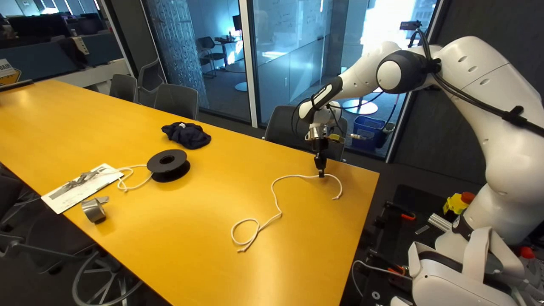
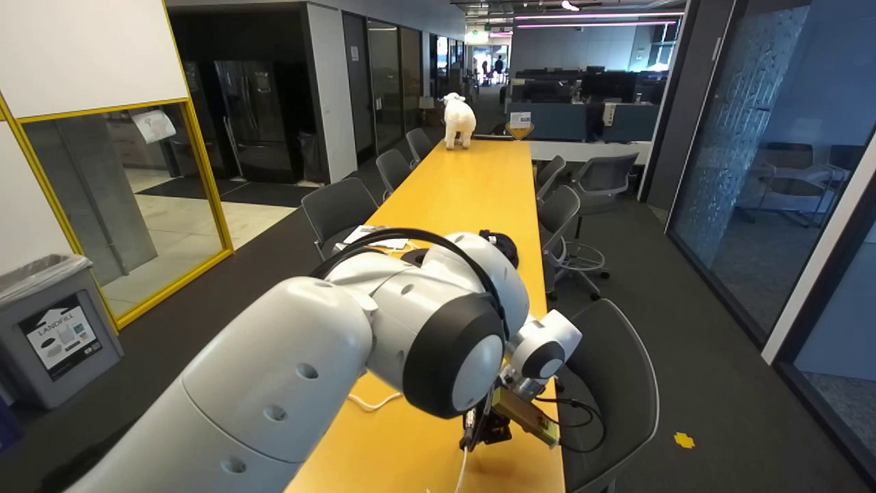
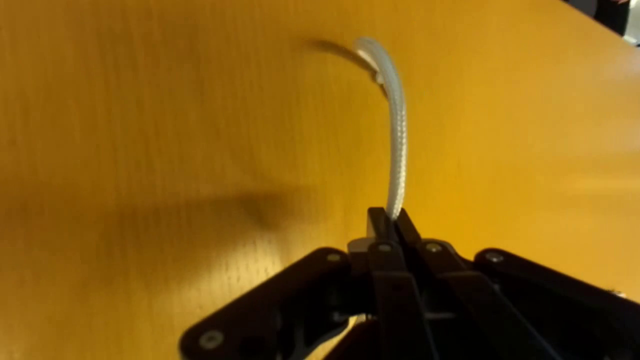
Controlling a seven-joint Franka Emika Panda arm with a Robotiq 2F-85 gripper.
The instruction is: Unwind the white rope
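The white rope lies across the near end of the yellow table in an exterior view. From a small open loop at its front end it winds in an S towards the back edge. There my gripper points down, shut on the rope close to the tabletop. Past the fingers a short tail curves round to the knotted end. In the wrist view the rope comes out between the pinched fingertips of the gripper and bends away, its shadow beside it. The arm hides most of the rope in an exterior view.
Further along the table are a black spool, a white packet with a pale cord, a silver tape roll and a dark cloth. A chair stands behind the table edge near the gripper.
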